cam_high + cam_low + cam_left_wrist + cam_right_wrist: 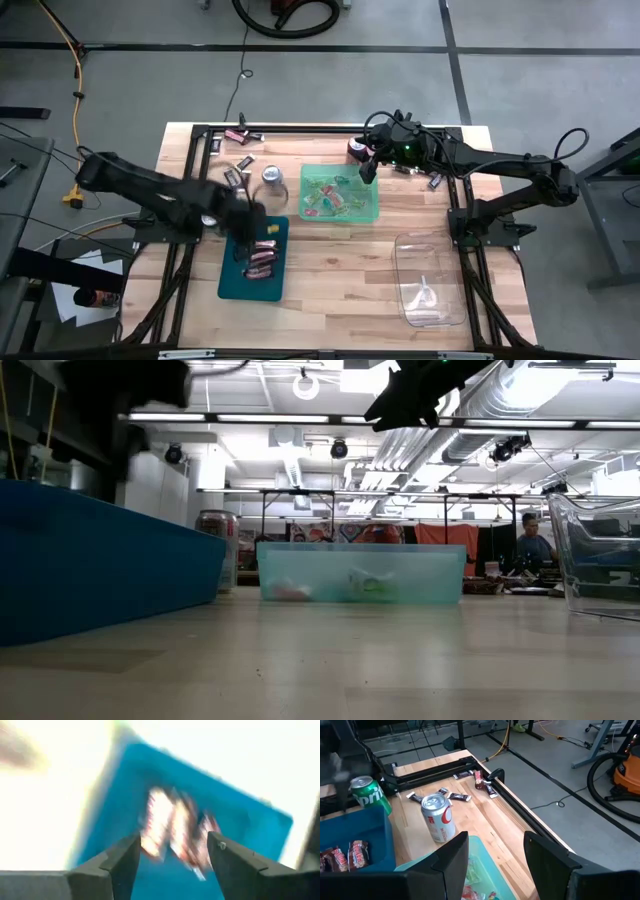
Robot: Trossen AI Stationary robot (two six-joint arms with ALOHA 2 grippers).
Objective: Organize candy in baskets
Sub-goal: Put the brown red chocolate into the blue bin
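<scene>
Left gripper (170, 857) hangs over the teal basket (228, 283), fingers spread and empty; red-wrapped candies (263, 258) lie inside, apparently about five, though the wrist view is blurred. Right gripper (495, 852) hovers above the light green basket (372, 210), fingers apart, nothing held. Clear basket (452, 315) sits apart.

Three baskets (252, 283), three soda cans (438, 817), and about five loose candies (460, 797) by them.
</scene>
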